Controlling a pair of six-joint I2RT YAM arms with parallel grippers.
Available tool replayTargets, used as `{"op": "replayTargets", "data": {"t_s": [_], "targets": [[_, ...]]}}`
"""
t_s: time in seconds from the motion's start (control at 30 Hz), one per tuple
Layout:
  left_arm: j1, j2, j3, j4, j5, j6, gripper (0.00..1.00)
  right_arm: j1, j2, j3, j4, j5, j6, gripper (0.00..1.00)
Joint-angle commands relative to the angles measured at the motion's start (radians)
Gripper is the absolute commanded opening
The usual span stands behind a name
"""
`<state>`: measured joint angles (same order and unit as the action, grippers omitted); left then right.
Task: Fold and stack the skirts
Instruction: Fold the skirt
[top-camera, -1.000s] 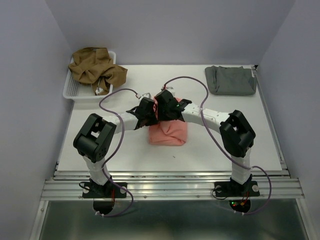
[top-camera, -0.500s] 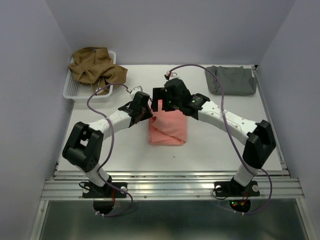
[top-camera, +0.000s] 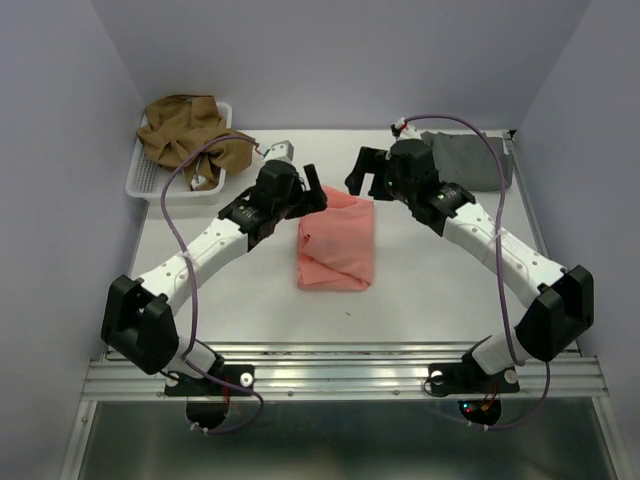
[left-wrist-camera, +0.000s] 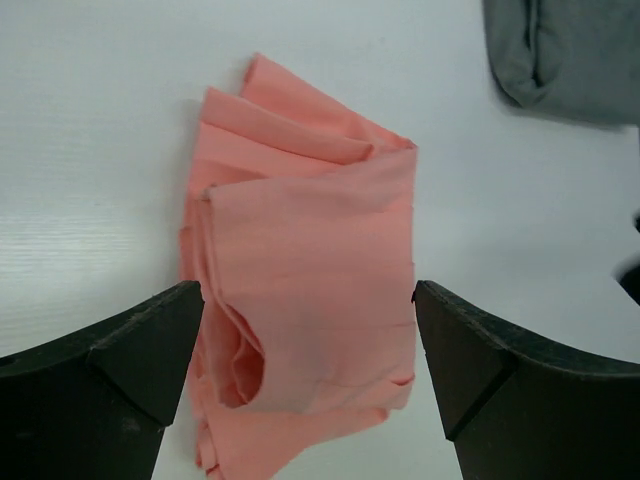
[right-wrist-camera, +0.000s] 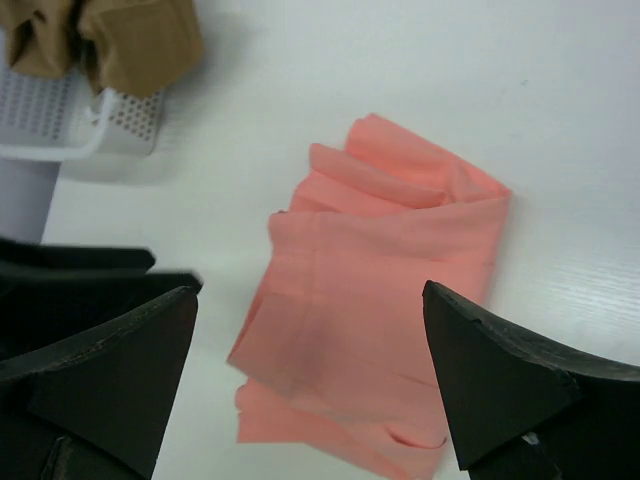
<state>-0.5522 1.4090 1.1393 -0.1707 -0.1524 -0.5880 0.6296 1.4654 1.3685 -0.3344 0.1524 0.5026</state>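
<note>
The salmon-pink skirt (top-camera: 336, 242) lies folded into a hand-sized rectangle in the middle of the table, free of both grippers. My left gripper (top-camera: 308, 192) hovers open over its far left corner, and in the left wrist view the pink skirt (left-wrist-camera: 305, 200) shows between the spread jaws of that gripper (left-wrist-camera: 308, 295). My right gripper (top-camera: 363, 175) stands open just beyond the far right corner; its wrist view looks down on the pink skirt (right-wrist-camera: 390, 250) through its wide gap (right-wrist-camera: 310, 293). The grey skirt (top-camera: 470, 160) lies folded at the back right. The olive-brown skirt (top-camera: 185, 135) sits crumpled in the basket.
A white mesh basket (top-camera: 150, 180) stands at the back left corner of the table, and it also shows in the right wrist view as a white basket (right-wrist-camera: 90, 130). Purple cables loop over both arms. Lilac walls close the table in on three sides.
Both grippers opened and let go of the pink skirt, then drew up and back toward its far edge. The skirt now lies flat, folded as before.
</note>
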Motion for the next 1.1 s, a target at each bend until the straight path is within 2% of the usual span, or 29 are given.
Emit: {"op": "replayTargets", "data": {"t_s": [0.0, 0.13, 0.33, 0.47, 0.57, 0.73, 0.83, 0.97, 1.0, 1.07], "targets": [[-0.122, 0.065, 0.045, 0.065, 0.219, 0.105, 0.99, -0.082, 0.053, -0.036, 0.138, -0.226, -0.01, 1.0], [-0.166, 0.157, 0.021, 0.114, 0.316, 0.109, 0.99, -0.142, 0.177, 0.018, 0.149, -0.364, -0.018, 1.0], [-0.166, 0.182, -0.102, 0.108, 0.266, 0.086, 0.99, -0.165, 0.403, 0.09, 0.173, -0.519, -0.03, 1.0], [-0.161, 0.186, -0.154, 0.103, 0.248, 0.073, 0.99, -0.165, 0.525, 0.133, 0.187, -0.539, -0.021, 1.0], [-0.152, 0.197, -0.18, 0.096, 0.193, 0.054, 0.99, -0.185, 0.576, 0.142, 0.192, -0.492, -0.018, 1.0], [-0.104, 0.26, -0.174, 0.094, 0.13, 0.054, 0.99, -0.211, 0.576, 0.061, 0.218, -0.444, 0.008, 1.0], [-0.075, 0.304, -0.116, 0.1, 0.116, 0.079, 0.99, -0.22, 0.527, -0.05, 0.27, -0.412, 0.045, 1.0], [-0.054, 0.378, -0.005, 0.114, 0.071, 0.137, 0.99, -0.22, 0.396, -0.279, 0.409, -0.389, 0.148, 1.0], [-0.051, 0.389, 0.019, 0.12, 0.074, 0.149, 0.99, -0.22, 0.362, -0.381, 0.435, -0.37, 0.172, 1.0], [-0.049, 0.413, 0.079, 0.149, 0.1, 0.192, 0.99, -0.22, 0.264, -0.478, 0.512, -0.352, 0.256, 1.0]]}}
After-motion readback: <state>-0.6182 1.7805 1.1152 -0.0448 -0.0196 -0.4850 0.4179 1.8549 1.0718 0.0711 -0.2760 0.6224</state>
